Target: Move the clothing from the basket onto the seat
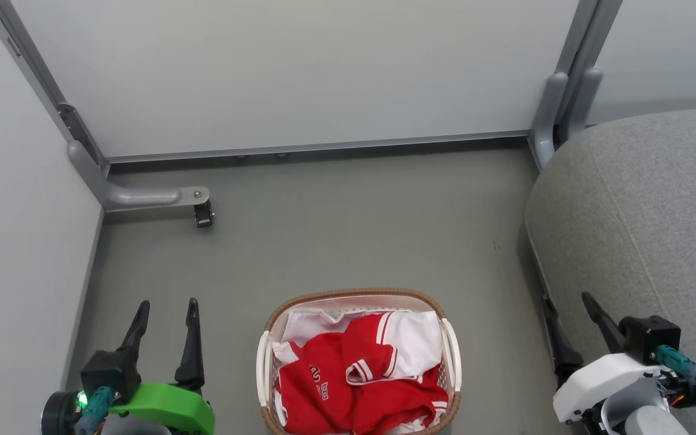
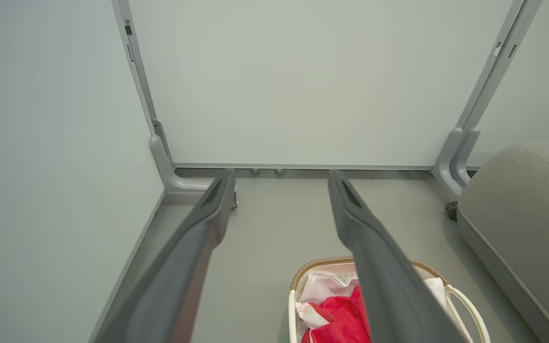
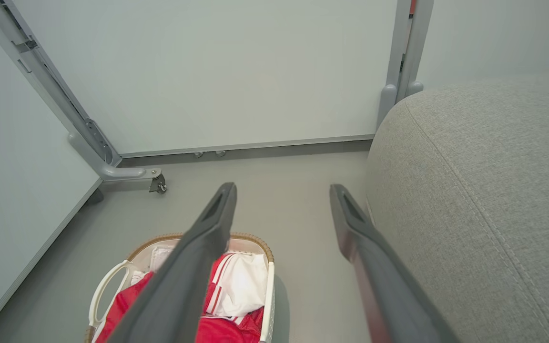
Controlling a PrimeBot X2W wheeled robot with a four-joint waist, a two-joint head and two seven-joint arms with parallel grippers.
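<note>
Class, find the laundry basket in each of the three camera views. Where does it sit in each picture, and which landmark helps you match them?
Head view: the basket is at the bottom centre.
Left wrist view: the basket is at the bottom edge, right of centre, partly hidden.
Right wrist view: the basket is at the bottom left, partly hidden.
Shared landmark: the grey seat, on the right side of all three views.

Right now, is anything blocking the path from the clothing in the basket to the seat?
Nothing visible does. The clothing lies uncovered in the open-topped basket, and only floor lies between it and the seat on the robot's right.
</note>
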